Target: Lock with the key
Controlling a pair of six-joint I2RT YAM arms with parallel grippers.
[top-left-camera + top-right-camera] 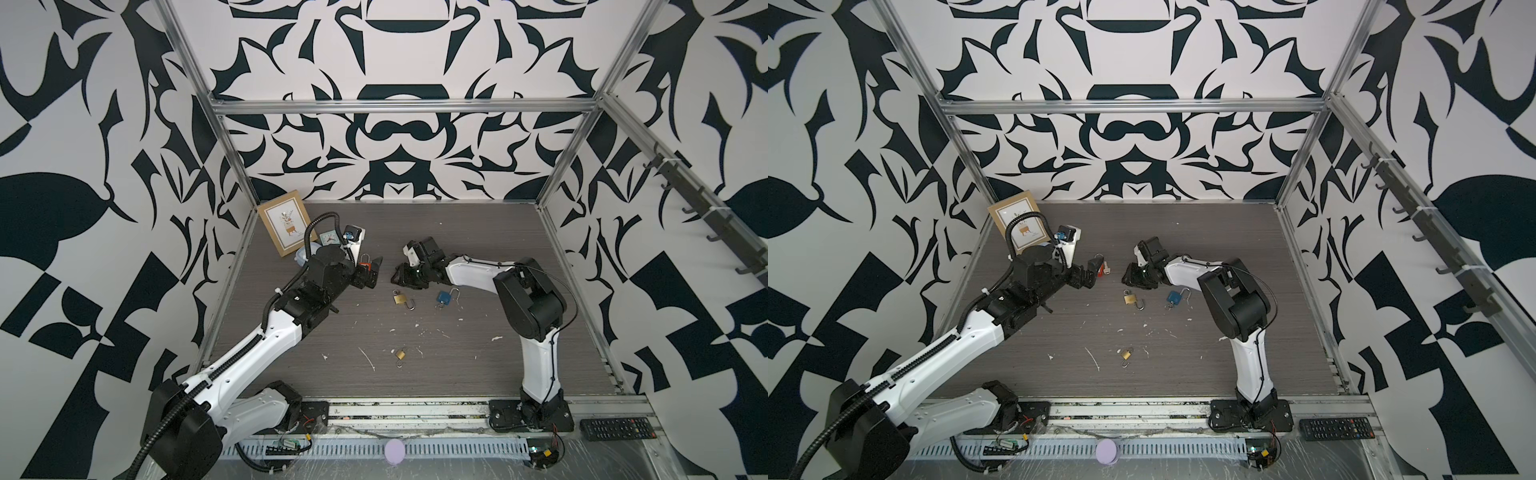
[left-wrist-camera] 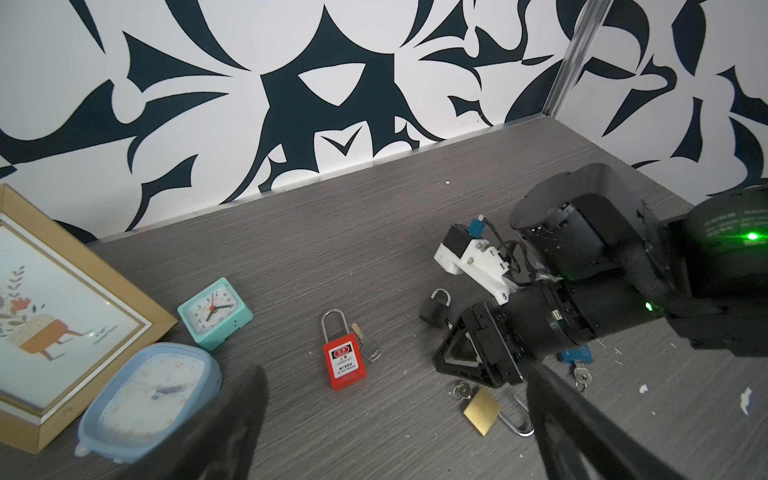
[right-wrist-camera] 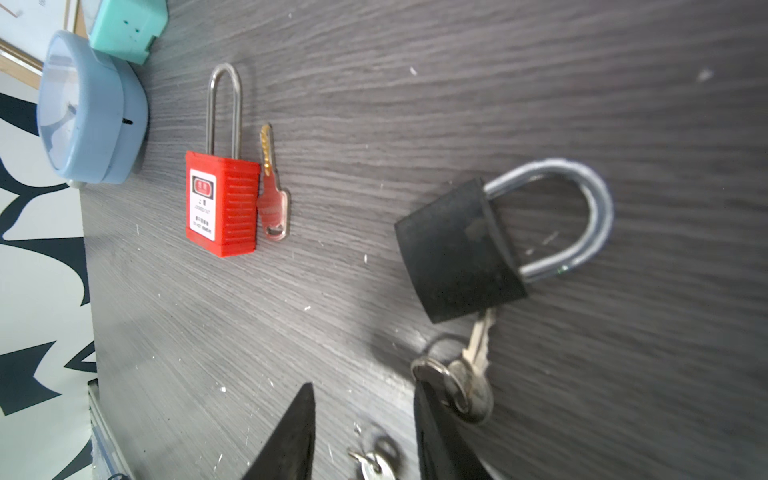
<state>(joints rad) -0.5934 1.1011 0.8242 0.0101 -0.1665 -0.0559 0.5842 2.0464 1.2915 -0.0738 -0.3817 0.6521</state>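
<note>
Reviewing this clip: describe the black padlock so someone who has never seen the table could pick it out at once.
Start at the picture frame in the table's far left corner and go past the mint clock to the red padlock. Next along lies the black padlock: the only black-bodied one, shackle closed, a ringed key at its base.

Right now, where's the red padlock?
The red padlock lies flat on the table, left of centre in both top views, just beyond the left gripper. A loose key touches its side; the mint clock and black padlock flank it.
</note>
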